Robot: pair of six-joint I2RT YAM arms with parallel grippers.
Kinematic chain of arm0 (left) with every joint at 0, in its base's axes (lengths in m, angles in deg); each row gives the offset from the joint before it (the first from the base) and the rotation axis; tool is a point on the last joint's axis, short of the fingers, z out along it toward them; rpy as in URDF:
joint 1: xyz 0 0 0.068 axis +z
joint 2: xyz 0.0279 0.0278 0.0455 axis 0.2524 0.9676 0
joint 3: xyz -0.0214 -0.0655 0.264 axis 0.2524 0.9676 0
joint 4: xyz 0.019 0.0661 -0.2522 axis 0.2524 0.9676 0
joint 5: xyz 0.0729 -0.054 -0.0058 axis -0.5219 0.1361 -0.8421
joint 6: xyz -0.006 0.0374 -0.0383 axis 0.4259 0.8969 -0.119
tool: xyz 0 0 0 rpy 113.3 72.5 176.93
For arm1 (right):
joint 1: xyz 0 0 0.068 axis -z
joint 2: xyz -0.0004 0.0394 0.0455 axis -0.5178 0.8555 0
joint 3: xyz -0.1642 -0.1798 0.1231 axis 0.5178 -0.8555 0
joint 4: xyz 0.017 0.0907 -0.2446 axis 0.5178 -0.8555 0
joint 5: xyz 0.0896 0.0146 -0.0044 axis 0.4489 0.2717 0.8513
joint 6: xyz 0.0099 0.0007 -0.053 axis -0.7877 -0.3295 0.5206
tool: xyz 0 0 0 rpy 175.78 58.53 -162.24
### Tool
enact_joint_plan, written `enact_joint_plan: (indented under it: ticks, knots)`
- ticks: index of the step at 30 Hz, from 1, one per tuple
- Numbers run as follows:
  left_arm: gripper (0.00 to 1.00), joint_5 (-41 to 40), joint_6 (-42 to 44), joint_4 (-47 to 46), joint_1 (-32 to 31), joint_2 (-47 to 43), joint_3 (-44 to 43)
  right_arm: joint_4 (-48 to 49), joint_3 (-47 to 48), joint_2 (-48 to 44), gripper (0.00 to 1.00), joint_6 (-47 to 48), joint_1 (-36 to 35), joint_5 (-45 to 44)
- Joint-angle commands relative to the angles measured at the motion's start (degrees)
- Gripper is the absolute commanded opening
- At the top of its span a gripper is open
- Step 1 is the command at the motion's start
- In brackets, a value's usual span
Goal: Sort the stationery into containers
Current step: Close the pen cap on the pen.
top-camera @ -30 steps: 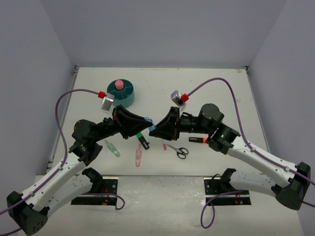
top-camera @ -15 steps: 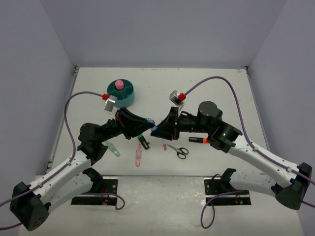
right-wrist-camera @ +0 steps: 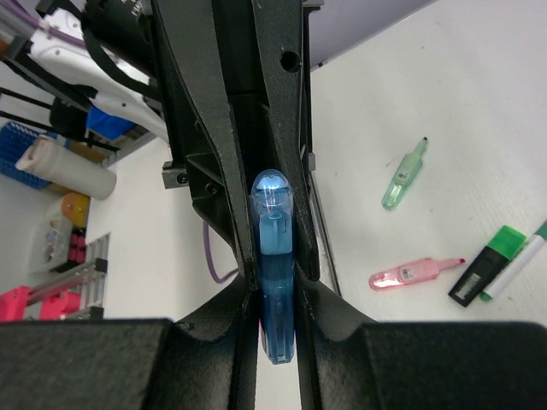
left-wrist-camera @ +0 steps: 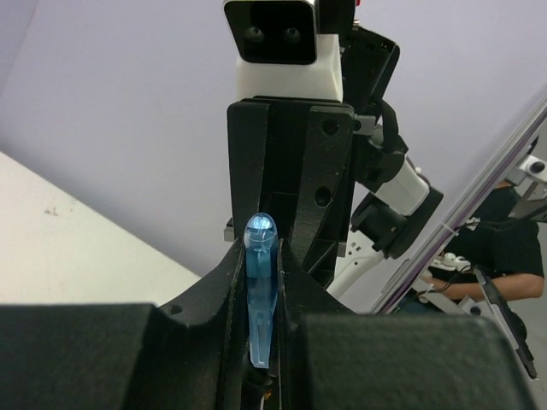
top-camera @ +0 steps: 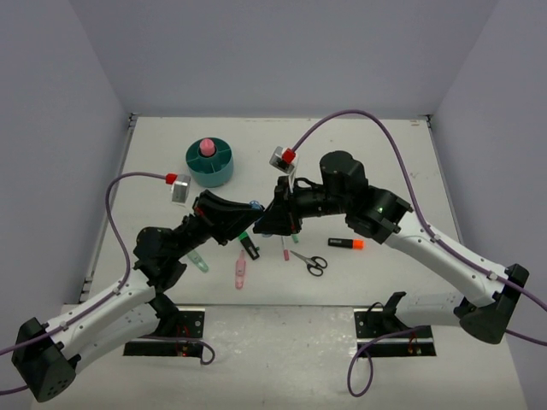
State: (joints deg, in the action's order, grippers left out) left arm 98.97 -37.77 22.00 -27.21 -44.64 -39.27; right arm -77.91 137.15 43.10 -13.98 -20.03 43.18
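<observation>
Pinching translucent blue marker (right-wrist-camera: 275,243), rounded glossy end: left hand (left-wrist-camera: 261,295), right hand (right-wrist-camera: 276,312).

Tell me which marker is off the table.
The translucent blue marker: left gripper and right gripper both clamp it midair; the others lie on the white table.

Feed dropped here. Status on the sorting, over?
Left jaws and right jaws both shut on blue marker, mid-air. Teal organizer holds pink roll. Nothing seen blocking the way.

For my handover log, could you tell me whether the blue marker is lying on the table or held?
Held: the left gripper and right gripper both clamp the blue marker between them.
</observation>
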Motion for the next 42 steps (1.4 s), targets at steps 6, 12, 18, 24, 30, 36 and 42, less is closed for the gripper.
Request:
enact_joint_plan:
  ticks: [6,12,18,24,30,36,42]
  knots:
    - [0.12,8.2,17.1,35.1,-2.4,-0.4,-10.4,7.0,-3.3,-5.5,0.0,11.1,1.2,12.3]
    - [0.3,19.1,19.4,34.6,-2.4,1.2,-13.5,0.5,-7.8,-10.6,0.0,16.4,1.2,14.8]
    - [0.15,22.8,17.1,30.3,-2.4,2.0,-13.2,-3.4,-7.2,-10.8,0.0,17.7,1.1,12.7]
    - [0.46,23.0,17.0,30.6,-2.4,2.1,-13.4,-6.0,-5.4,-7.6,0.0,18.5,1.2,12.3]
    - [0.46,21.9,17.2,31.1,-2.4,1.9,-14.1,-5.9,-5.4,-6.9,0.0,18.1,1.1,11.7]
    - [0.46,17.7,18.7,33.8,-2.4,1.5,-15.8,-7.8,-5.8,-6.0,0.0,18.9,1.1,11.3]
    - [0.43,13.9,19.8,35.7,-2.3,1.8,-17.8,-7.6,-7.4,-6.1,0.0,19.0,1.2,11.6]
